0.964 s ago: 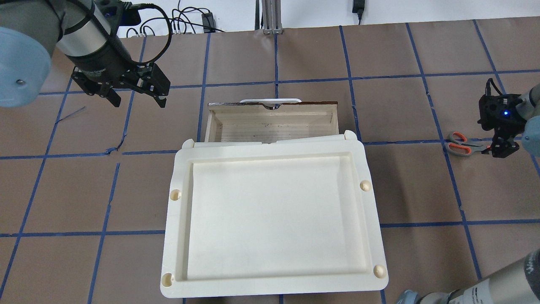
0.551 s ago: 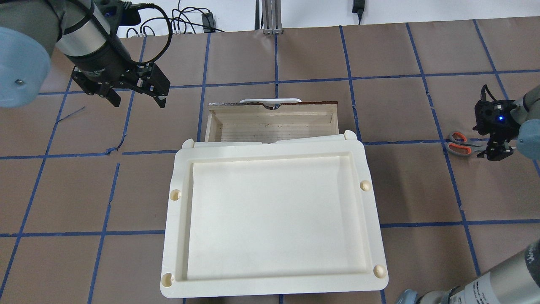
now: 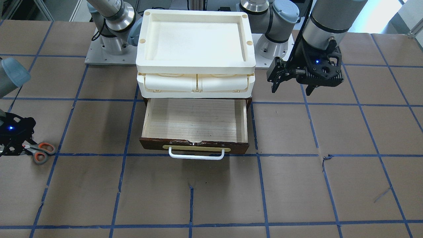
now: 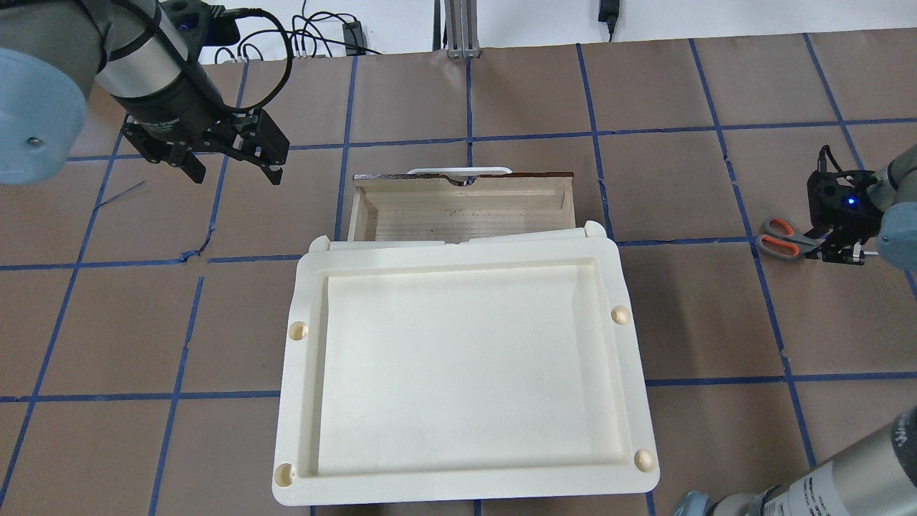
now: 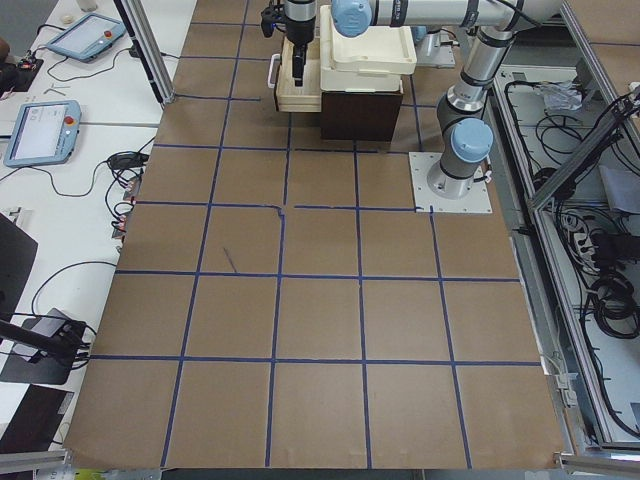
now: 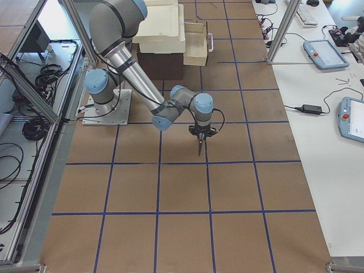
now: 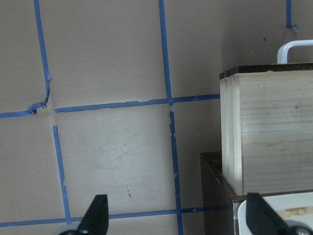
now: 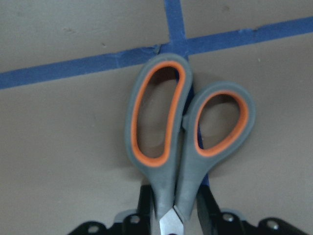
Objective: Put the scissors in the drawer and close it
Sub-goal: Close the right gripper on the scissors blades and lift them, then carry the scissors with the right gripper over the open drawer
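Scissors [image 8: 171, 183] in right gripper's fingers [image 8: 144, 203], drawer [image 3: 195, 119] open

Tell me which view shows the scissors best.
Right wrist-mounted: the scissors fill the frame, both orange-lined loops sharp. Overhead and front-facing show small handles beside the right gripper; exterior right shows a speck; the other two, nothing.

Near the bench's right edge, the blades of the scissors [image 4: 777, 239] lay hidden under the right gripper [image 4: 839, 249] and were cut off by the wrist view's bottom edge, while the cream trays [image 3: 195, 82] covered the rear of the drawer [image 3: 195, 120].
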### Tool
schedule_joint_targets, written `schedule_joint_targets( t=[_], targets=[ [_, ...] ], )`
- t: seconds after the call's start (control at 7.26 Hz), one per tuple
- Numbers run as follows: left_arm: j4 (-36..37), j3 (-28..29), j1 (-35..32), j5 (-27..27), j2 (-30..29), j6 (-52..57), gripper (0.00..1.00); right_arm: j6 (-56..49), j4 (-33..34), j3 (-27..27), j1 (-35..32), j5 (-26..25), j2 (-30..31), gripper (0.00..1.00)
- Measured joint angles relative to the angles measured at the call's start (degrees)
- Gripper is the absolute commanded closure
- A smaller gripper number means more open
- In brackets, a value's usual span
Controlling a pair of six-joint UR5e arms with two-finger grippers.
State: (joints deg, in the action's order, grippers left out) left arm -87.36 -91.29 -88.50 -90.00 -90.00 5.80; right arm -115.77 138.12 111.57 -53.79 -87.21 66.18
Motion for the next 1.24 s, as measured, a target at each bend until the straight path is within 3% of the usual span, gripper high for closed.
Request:
schedule_joint_targets(
  t=[0.41, 0.69, 1.24],
  targets=[
    [0.00, -0.02, 0.00, 0.00, 0.01, 0.00, 0.00, 2.01, -0.96, -3.32, -0.20, -0.30, 1.38, 0.97],
    [0.00, -0.08, 0.00, 0.02, 0.01, 0.00, 0.00, 7.95, -5.38, -5.82, -3.83, 0.03, 5.87, 0.98],
    [0.00, -0.09, -0.06, 0.16, 0.01, -0.13, 0.00, 29.11, -22.16, -15.93, -23.97, 0.45, 14.16, 0.97]
  ],
)
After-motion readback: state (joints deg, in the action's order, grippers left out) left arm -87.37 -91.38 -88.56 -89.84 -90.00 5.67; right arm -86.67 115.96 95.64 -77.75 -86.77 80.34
